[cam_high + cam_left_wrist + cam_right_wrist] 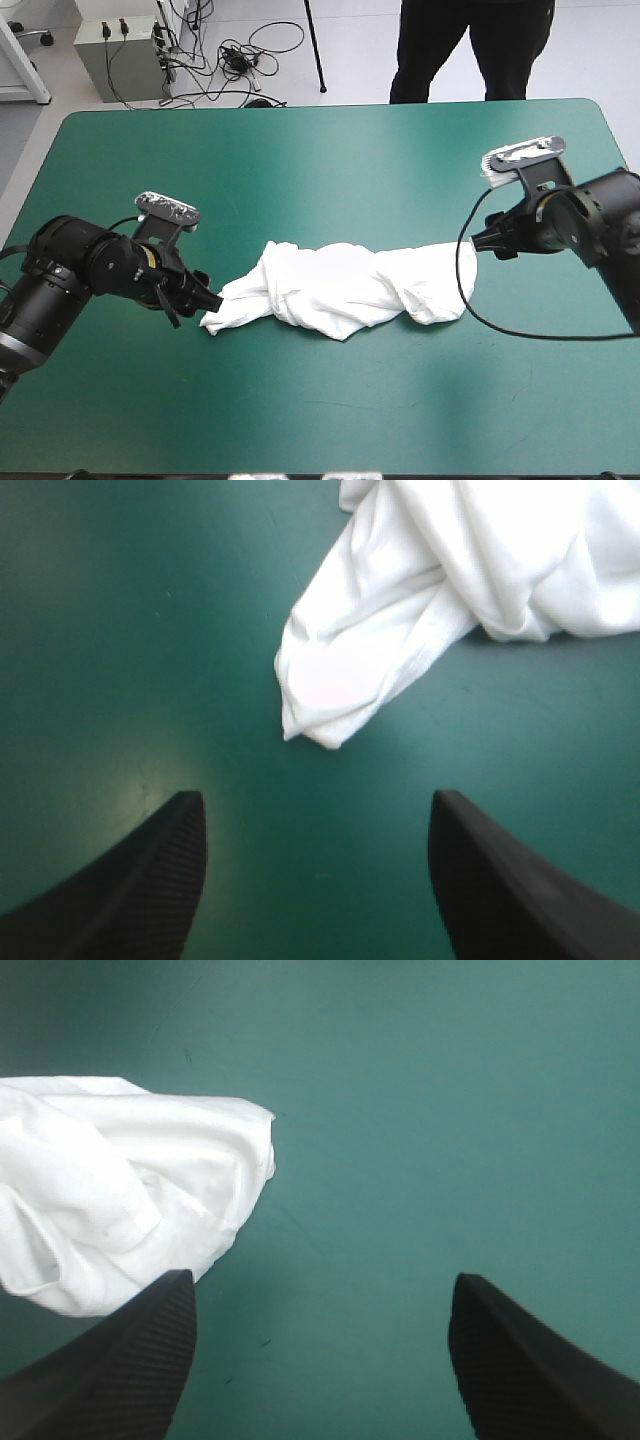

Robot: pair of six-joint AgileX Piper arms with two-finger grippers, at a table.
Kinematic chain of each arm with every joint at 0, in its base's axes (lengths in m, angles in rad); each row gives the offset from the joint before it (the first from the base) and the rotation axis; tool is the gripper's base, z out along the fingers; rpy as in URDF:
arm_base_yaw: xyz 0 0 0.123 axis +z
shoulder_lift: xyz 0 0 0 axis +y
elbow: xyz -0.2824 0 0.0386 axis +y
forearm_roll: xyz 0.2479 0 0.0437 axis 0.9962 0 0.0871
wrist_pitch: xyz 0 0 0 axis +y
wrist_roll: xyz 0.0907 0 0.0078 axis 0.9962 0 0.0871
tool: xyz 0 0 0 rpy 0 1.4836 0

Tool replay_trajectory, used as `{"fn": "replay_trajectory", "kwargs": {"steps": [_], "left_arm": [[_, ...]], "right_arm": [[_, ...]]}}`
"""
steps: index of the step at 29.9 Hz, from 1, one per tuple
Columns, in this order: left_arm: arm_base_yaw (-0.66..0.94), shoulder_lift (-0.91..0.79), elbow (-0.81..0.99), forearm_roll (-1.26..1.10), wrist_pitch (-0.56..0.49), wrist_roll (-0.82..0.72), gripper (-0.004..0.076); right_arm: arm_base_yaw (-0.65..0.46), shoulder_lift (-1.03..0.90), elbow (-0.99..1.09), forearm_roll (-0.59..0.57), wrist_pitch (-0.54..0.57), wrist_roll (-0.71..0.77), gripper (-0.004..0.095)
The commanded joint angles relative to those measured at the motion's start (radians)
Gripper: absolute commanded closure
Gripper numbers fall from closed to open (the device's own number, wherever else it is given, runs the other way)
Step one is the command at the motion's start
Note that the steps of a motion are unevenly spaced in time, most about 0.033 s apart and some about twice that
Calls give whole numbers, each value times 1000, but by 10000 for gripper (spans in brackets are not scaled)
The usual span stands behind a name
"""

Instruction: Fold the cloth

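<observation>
The T-shirt (345, 290) lies as a twisted heap in the middle of the tabletop (320, 150). My left gripper (315, 800) and right gripper (320, 1280) stand spread and empty, one near each end. The T-shirt looks light and limp, so I'd pinch its end corners.

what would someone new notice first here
A white T-shirt lies twisted in a long crumpled heap in the middle of the teal-green cover. The left gripper and the right gripper are raised at its two ends, both open, holding nothing.
</observation>
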Motion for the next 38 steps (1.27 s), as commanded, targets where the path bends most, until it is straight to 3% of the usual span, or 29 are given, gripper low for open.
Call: {"fn": "replay_trajectory", "kwargs": {"steps": [1,9,26,29,36,38], "left_arm": [[1,-20,65,1,-23,-16,254],[1,42,252,-3,-311,-38,254],[1,361,252,-2,-440,-44,277],[1,370,252,-12,-436,-44,344],[1,370,252,-28,-430,-44,698],[1,370,252,-51,-428,-41,729]], "right_arm": [[0,-108,-1,10,4,17,237],[0,-218,173,37,2,65,237],[0,-227,279,73,-55,50,237],[0,-219,332,80,-103,50,237],[0,-116,452,203,-283,79,237],[0,-63,454,205,-328,104,237]]}}
